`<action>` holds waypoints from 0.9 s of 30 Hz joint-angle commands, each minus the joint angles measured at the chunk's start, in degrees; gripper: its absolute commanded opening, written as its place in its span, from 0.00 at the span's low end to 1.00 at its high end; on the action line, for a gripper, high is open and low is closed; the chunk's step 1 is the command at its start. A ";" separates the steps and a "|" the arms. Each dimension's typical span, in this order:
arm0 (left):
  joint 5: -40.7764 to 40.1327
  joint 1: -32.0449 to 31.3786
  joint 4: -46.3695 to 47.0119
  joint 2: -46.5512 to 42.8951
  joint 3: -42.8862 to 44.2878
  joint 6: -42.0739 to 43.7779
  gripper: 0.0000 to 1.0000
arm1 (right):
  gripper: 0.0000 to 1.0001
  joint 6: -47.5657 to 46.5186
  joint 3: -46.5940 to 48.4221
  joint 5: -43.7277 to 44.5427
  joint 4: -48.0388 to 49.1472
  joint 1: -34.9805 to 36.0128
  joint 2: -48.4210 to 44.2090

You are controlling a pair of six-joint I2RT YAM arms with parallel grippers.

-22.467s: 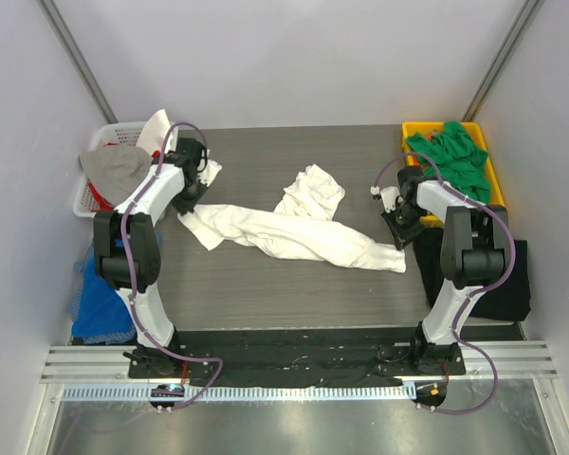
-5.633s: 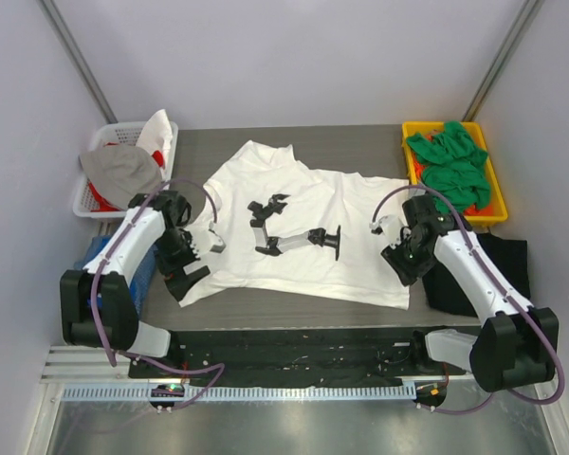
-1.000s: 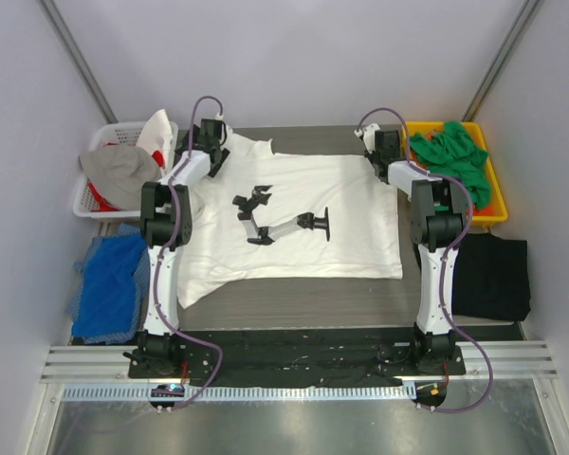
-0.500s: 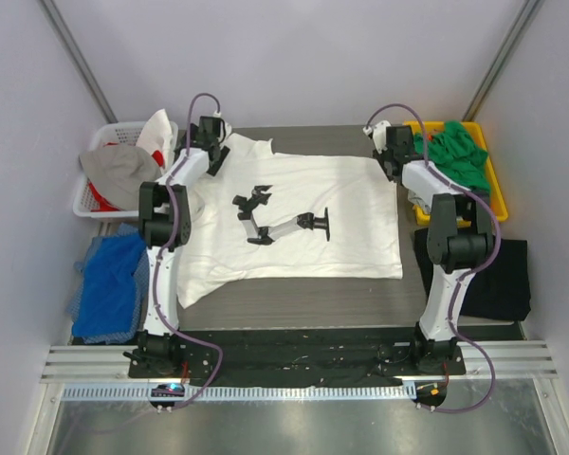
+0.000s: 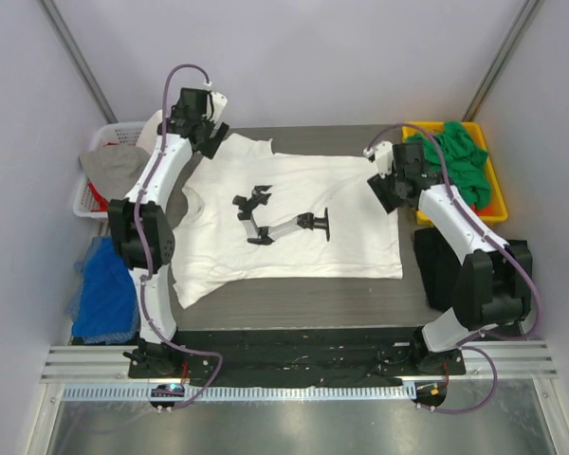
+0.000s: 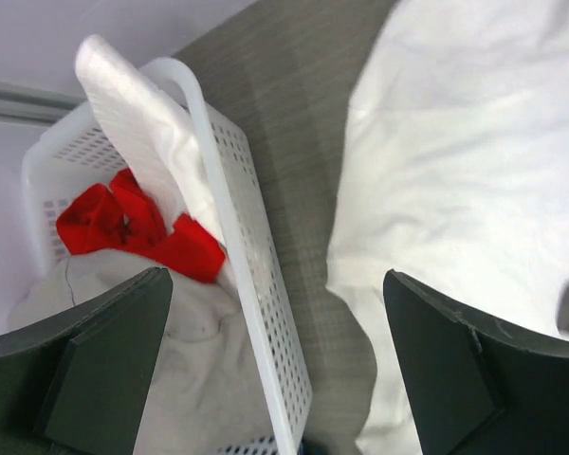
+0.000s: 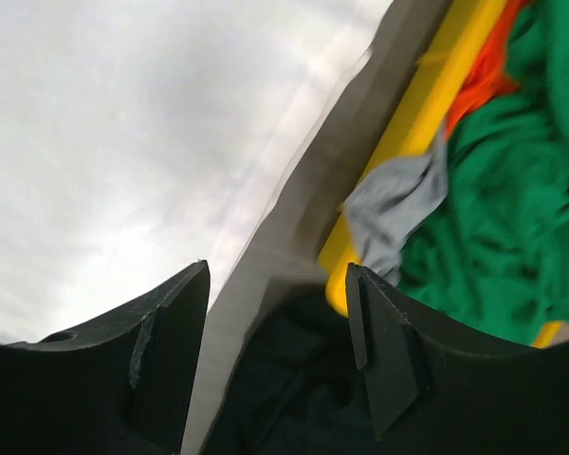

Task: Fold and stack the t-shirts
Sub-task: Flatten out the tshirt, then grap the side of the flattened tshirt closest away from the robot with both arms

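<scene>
The left jaws stand wide apart with nothing between them, their tips in full view in the lower half of the wrist view; straight below them runs the rim of a white basket, hard plastic pierced with small holes, beside a strip of dark wood-grain counter; past that strip lies the white t-shirt, soft, spread flat, with a black print near its middle and one sleeve crumpled; inside the basket, red cloth and grey cloth lie bunched, their shapes unclear. The right jaws are also parted and hold nothing, above the shirt's right edge; just beside them a yellow bin holds rumpled green t-shirts; something dark below them is too blurred to name. The black t-shirt lies nearer that arm's base, half hidden by the arm.
</scene>
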 commanded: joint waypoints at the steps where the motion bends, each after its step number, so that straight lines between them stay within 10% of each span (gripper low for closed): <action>1: 10.53 -0.11 -18.09 -8.89 -7.69 3.28 1.00 | 0.67 -1.27 -8.55 -1.45 -13.09 -0.05 -5.43; 10: 14.32 0.16 -21.81 -29.89 -37.69 11.63 1.00 | 0.66 -3.39 -22.89 -1.80 -14.96 -0.05 -18.45; 27: 19.69 0.07 -23.58 -38.96 -56.86 15.50 0.85 | 0.64 -2.77 -30.53 -6.80 -9.07 -0.05 -18.54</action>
